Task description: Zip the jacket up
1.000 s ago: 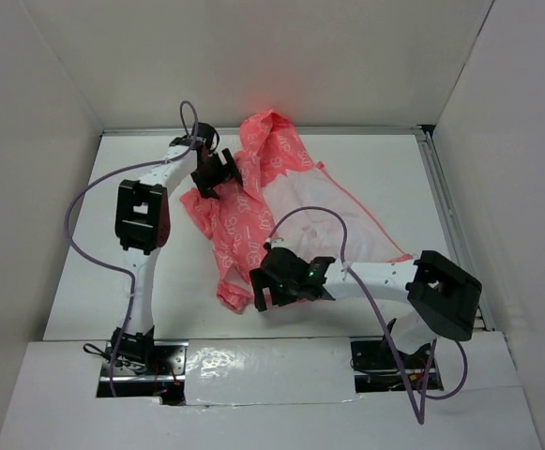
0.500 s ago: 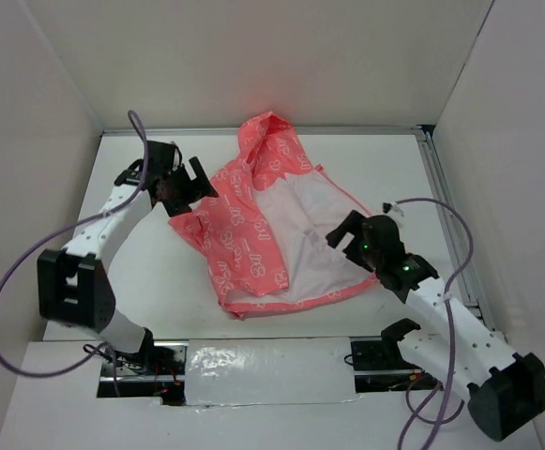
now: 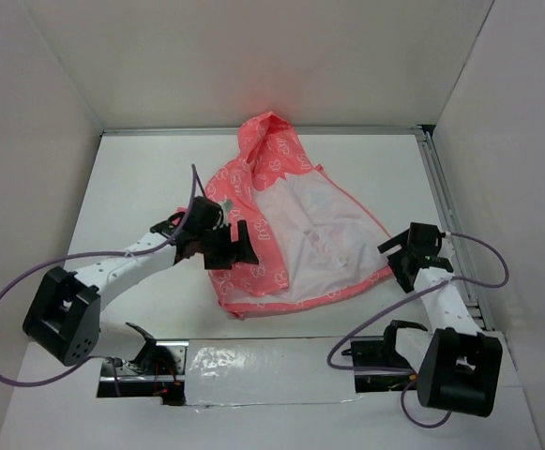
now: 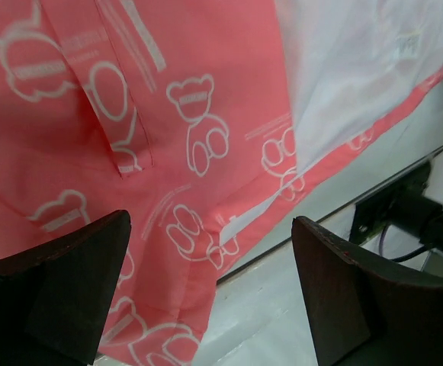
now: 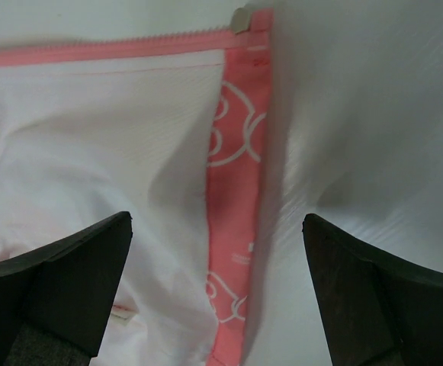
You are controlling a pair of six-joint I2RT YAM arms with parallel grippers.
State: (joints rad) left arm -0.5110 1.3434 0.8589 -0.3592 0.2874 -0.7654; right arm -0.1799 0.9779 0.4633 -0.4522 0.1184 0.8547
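Note:
The coral-pink jacket (image 3: 272, 187) with white bear print lies open on the white table, hood at the back, whitish lining (image 3: 319, 234) facing up. My left gripper (image 3: 239, 251) is open above the jacket's left front panel near its lower hem; the left wrist view shows the pink printed fabric (image 4: 168, 137) and the hem between the fingers (image 4: 61, 282). My right gripper (image 3: 399, 255) is open just right of the jacket's right corner; the right wrist view shows the pink hem band (image 5: 240, 191), the zipper teeth edge (image 5: 130, 47) and the lining (image 5: 91, 152). Neither gripper holds anything.
White walls close in the table on three sides. A metal rail (image 3: 446, 216) runs along the right edge. The arm bases and cables sit at the near edge (image 3: 253, 361). Purple cables loop beside both arms.
My left gripper swung from the back left to above the jacket's left front panel. My right arm folded back, its gripper now at the jacket's right corner. The jacket lies slightly flatter.

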